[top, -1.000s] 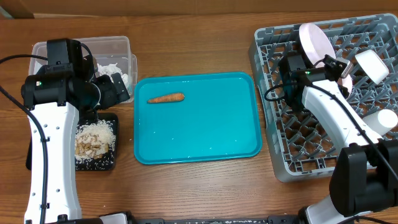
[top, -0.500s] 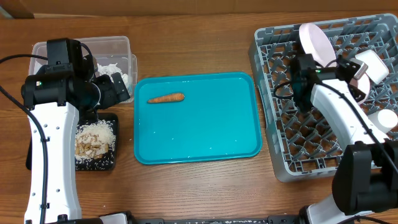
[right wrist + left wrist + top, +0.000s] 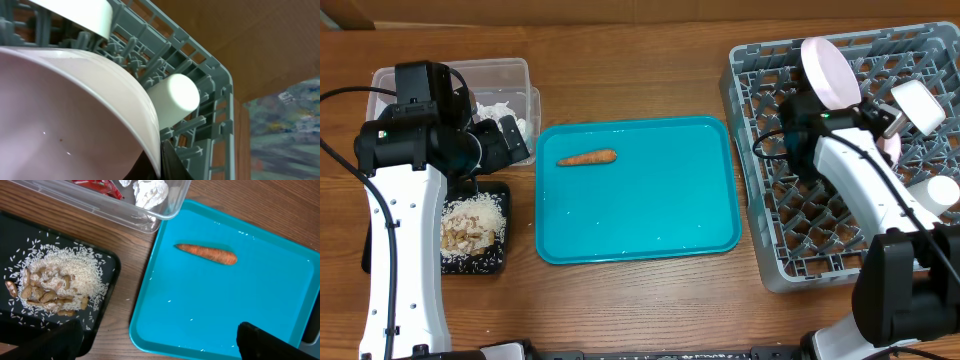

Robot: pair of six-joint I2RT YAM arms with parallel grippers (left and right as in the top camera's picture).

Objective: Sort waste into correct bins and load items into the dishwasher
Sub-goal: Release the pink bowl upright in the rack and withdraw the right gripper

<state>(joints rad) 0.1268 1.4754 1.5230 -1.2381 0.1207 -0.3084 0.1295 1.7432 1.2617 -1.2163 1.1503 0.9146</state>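
Left arm [image 3: 395, 220] runs up the left side, wrist bent inward, left tool [image 3: 160, 339] pointing down, fingers spread wide (only the tips show on wrist cam). Right arm [image 3: 860, 190] angles up-left, right tool [image 3: 159, 161] clamped on a white bowl [image 3: 75, 110] rim.

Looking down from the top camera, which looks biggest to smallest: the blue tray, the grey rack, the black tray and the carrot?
Grey rack, then blue tray, black tray, carrot. An arm covers part of the black tray, so its full size is unsure.
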